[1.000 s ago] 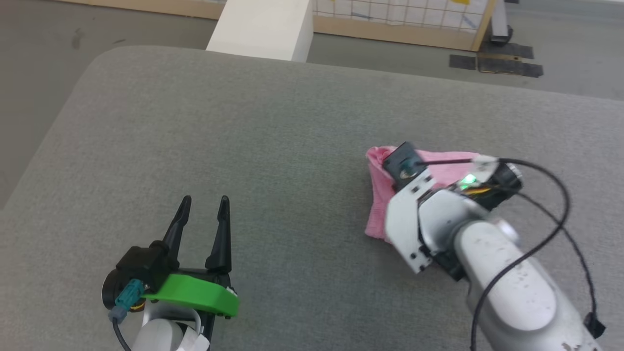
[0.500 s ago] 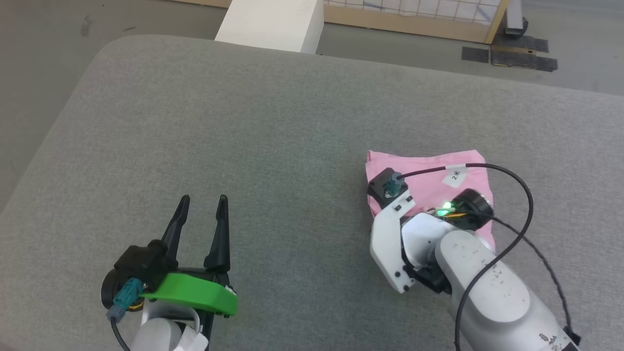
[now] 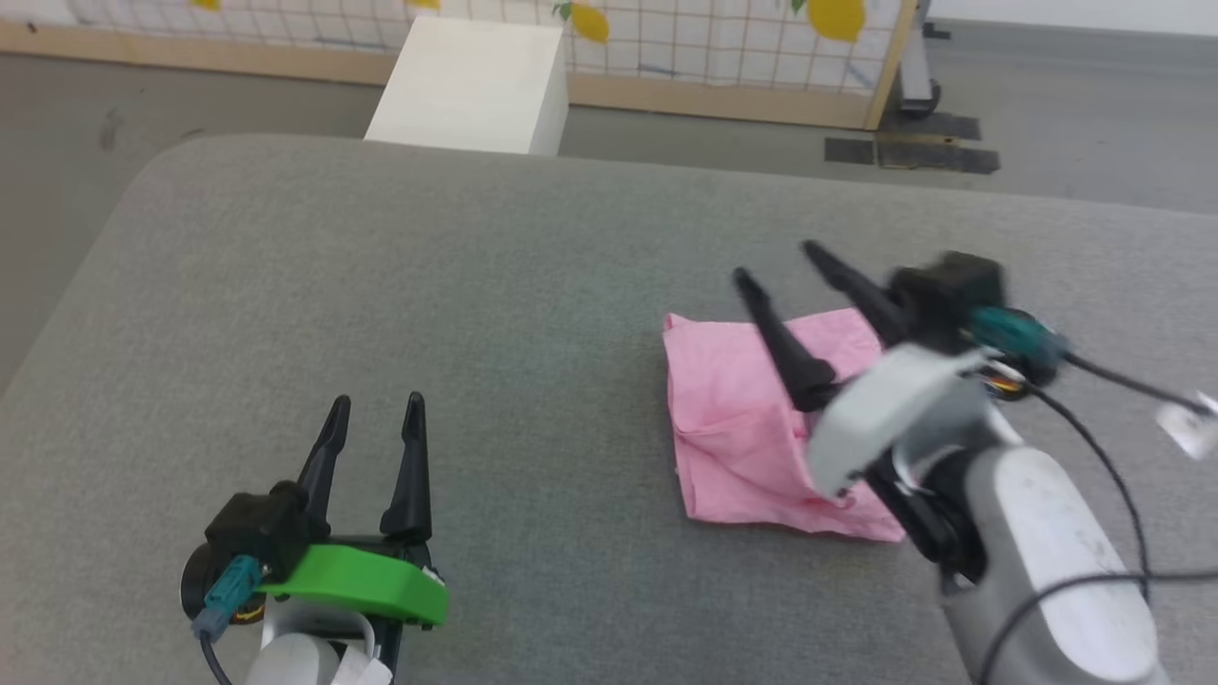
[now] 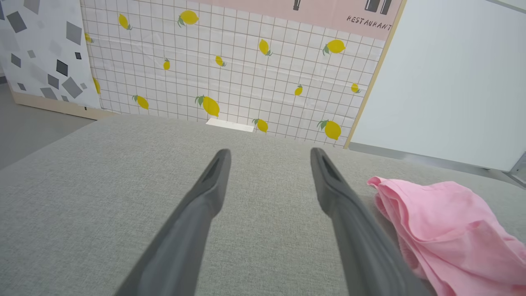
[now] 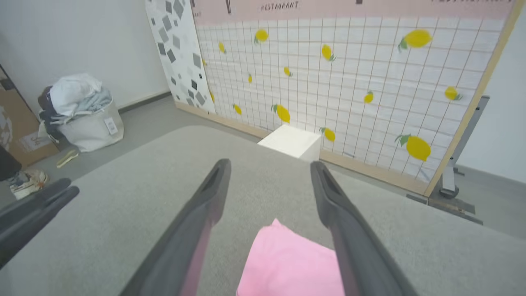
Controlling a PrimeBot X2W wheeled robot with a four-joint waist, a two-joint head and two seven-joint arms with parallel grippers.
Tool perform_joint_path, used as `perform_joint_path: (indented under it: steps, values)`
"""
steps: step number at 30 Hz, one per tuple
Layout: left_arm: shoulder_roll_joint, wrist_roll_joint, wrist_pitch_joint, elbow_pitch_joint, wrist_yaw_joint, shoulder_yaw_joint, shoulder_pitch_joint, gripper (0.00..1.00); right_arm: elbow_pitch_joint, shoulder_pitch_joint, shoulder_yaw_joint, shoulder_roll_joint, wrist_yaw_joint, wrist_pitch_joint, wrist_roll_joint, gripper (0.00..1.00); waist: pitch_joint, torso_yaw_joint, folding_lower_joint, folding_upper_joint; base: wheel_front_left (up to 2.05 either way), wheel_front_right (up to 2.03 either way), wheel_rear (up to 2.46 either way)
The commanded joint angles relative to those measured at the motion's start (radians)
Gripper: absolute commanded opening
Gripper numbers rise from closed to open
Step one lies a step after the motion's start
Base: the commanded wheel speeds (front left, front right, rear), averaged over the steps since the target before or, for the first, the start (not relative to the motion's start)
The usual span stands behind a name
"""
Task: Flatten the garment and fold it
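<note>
Garment, light pink and folded into a rough, wrinkled square, lies flat on the grey padded surface, right of centre in the head view. In the left wrist view the garment sits at the lower right, its stacked edges facing the camera.

The right jaws stand wide apart and hold nothing. In the head view they point toward the upper left. One dark finger crosses the garment's upper right part, and the other finger reaches past its top edge. The right wrist view looks down between these jaws at the garment, low in the middle of the frame; whether they touch the cloth I cannot tell.

The left jaws, at the lower left of the head view, are also spread wide and empty. They point up the frame, well apart from the garment.

Beyond the surface's far edge stand a white box and a lemon-patterned grid panel.
</note>
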Motion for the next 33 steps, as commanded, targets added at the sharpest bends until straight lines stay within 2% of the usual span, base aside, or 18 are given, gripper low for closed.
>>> perform_joint_path:
  steps: [1,6,14,22,33]
  values:
    - [-0.003,-0.007,-0.005,0.000,-0.002,0.007,0.018,1.00,-0.027,0.043,-0.035,0.003,-0.001,-0.049,-0.013,1.00,-0.036,-0.038,0.0000,-0.0001,0.00,0.00,0.00]
    - [-0.003,-0.004,-0.005,0.001,-0.002,0.016,0.031,1.00,-0.089,0.167,-0.166,0.009,-0.001,-0.216,-0.049,1.00,-0.059,-0.070,0.0000,-0.0001,0.00,0.00,0.00]
    - [-0.003,0.001,-0.005,0.010,-0.004,0.012,0.043,1.00,-0.080,0.331,-0.285,0.011,-0.001,-0.368,-0.124,1.00,-0.087,-0.088,0.0000,-0.0001,0.00,0.00,0.00]
    - [-0.003,0.004,-0.005,0.023,-0.005,-0.005,0.057,1.00,-0.075,0.449,-0.336,0.011,-0.001,-0.410,-0.160,1.00,-0.106,-0.093,0.0000,-0.0001,0.00,0.00,0.00]
    - [-0.003,0.004,-0.005,0.035,-0.006,-0.016,0.059,1.00,-0.077,0.486,-0.325,0.012,-0.001,-0.400,-0.171,1.00,-0.105,-0.103,0.0000,-0.0001,0.00,0.00,0.00]
